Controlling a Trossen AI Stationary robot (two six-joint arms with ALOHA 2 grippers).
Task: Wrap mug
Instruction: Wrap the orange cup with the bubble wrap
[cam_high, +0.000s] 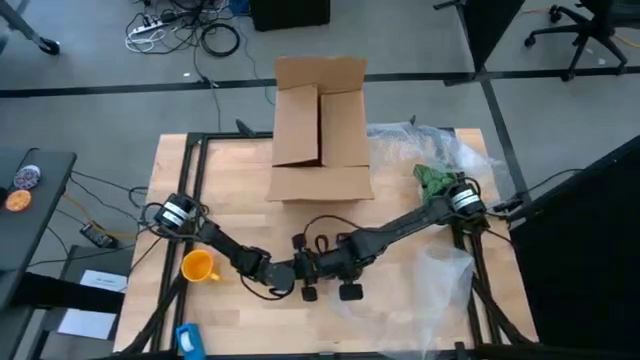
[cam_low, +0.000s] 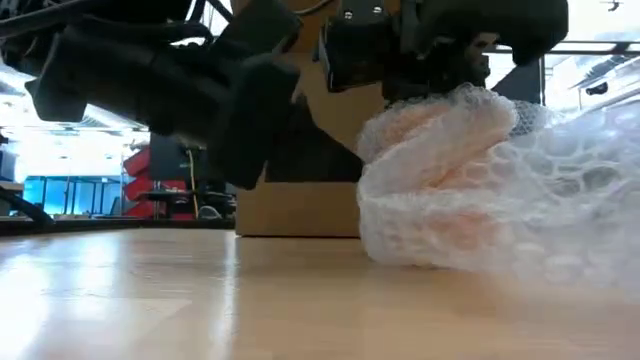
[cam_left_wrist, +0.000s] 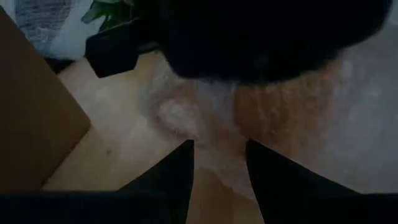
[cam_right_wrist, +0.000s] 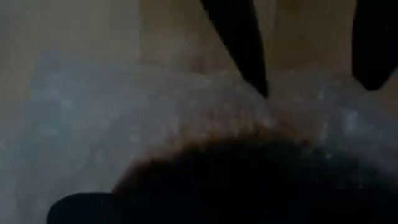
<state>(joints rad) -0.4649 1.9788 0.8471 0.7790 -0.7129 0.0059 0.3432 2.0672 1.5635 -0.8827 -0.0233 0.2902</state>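
The yellow-orange mug (cam_high: 198, 265) stands bare on the wooden table (cam_high: 240, 190), near the left edge beside my left arm, and neither gripper is at it. At the table's near middle a rounded bundle of bubble wrap (cam_low: 450, 180) lies on the wood, and an orange tint shows through it. My right gripper (cam_right_wrist: 317, 87) is open above the bundle. My left gripper (cam_left_wrist: 219, 149) is open and level at the bundle's left side, with wrap (cam_left_wrist: 205, 118) just ahead of its fingertips. My right gripper comes at the bundle from above with its fingers spread. One fingertip (cam_right_wrist: 261, 87) meets the top of the wrap (cam_right_wrist: 186, 106), and the bundle rests on the table. My left gripper has wrap between and ahead of its fingertips; I cannot tell whether it touches.
An open cardboard box (cam_high: 320, 130) stands at the far middle. More clear wrap lies at the right (cam_high: 445, 265) and at the far right (cam_high: 430, 140), beside a green thing (cam_high: 435, 180). A blue object (cam_high: 190, 340) lies at the near left edge.
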